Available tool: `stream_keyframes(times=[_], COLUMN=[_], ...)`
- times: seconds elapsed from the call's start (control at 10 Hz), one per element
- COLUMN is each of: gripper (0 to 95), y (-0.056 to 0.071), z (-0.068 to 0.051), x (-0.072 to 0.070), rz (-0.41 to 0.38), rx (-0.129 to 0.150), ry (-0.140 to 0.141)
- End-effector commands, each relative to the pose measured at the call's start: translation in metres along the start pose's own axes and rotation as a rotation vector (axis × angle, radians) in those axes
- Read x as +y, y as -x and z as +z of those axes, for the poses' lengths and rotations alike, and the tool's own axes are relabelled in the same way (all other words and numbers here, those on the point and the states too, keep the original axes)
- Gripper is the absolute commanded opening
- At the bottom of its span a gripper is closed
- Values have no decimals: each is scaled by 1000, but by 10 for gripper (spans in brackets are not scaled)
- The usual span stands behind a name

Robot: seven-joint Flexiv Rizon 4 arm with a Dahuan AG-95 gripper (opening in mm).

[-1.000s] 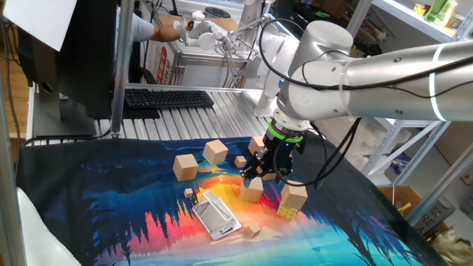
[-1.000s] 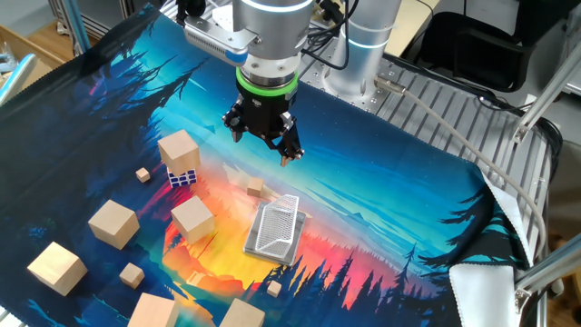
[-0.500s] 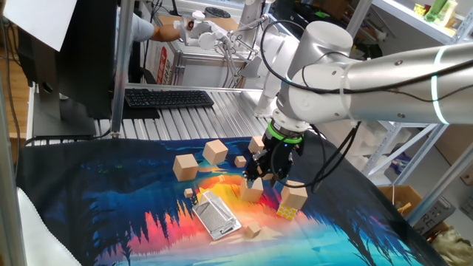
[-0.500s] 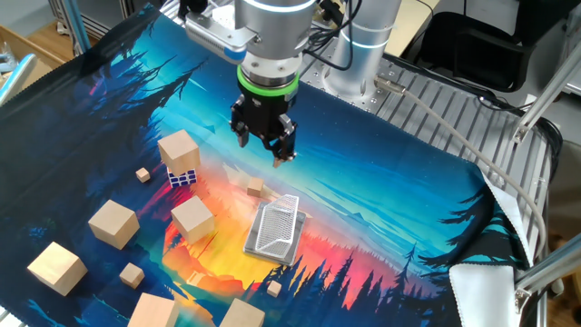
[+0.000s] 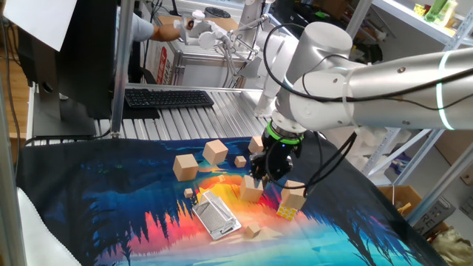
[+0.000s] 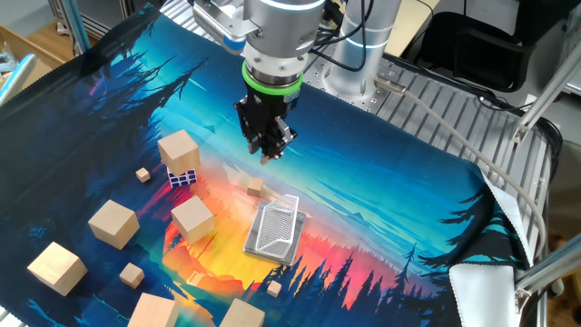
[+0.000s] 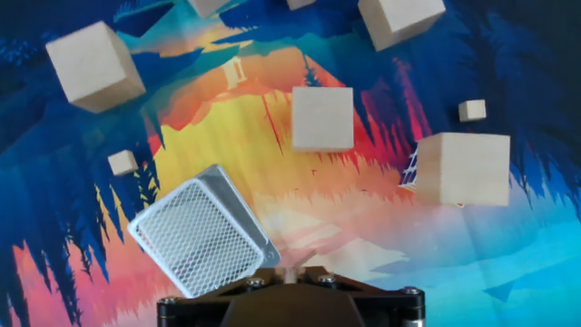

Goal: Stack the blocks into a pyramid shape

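Several light wooden blocks lie scattered on the painted mat. One block (image 6: 192, 218) (image 7: 322, 118) (image 5: 252, 190) sits on the orange patch. Another block (image 6: 179, 148) (image 7: 463, 168) (image 5: 294, 196) rests on the puzzle cube (image 6: 183, 176). More blocks (image 6: 113, 223) (image 6: 56, 267) lie toward the mat's lower left, and two (image 5: 186, 166) (image 5: 215, 151) show on the far side in one fixed view. My gripper (image 6: 268, 152) (image 5: 260, 177) (image 7: 290, 270) hangs above the mat, apart from every block, with its fingers partly closed and nothing held between them.
A metal mesh piece (image 6: 275, 227) (image 7: 201, 232) lies just below the gripper. Tiny wooden cubes (image 6: 254, 186) (image 6: 142, 174) (image 7: 122, 163) dot the mat. A keyboard (image 5: 168, 97) and a slatted metal tabletop (image 6: 436, 109) lie beyond the mat.
The fingers went from wide open to partly closed with nothing in them. The hand shifted slightly. No block moved.
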State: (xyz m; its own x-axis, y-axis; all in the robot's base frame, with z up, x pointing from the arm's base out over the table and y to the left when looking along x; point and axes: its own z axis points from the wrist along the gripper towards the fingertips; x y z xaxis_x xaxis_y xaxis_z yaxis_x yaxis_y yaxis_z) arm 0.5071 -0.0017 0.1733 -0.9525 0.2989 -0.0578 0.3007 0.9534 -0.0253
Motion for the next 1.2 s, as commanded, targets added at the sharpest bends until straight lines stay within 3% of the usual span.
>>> stream_keyframes(times=[0.1, 0.3, 0.4, 0.9, 1.2], gripper=[0, 0, 190, 190, 190], y=[3, 8, 11, 35, 58], z=[0, 1, 2, 7, 12], x=[1, 3, 4, 10, 14], rz=[-5, -6, -6, -4, -2], rx=[7, 6, 6, 6, 7], ry=[-1, -1, -1, -2, -1])
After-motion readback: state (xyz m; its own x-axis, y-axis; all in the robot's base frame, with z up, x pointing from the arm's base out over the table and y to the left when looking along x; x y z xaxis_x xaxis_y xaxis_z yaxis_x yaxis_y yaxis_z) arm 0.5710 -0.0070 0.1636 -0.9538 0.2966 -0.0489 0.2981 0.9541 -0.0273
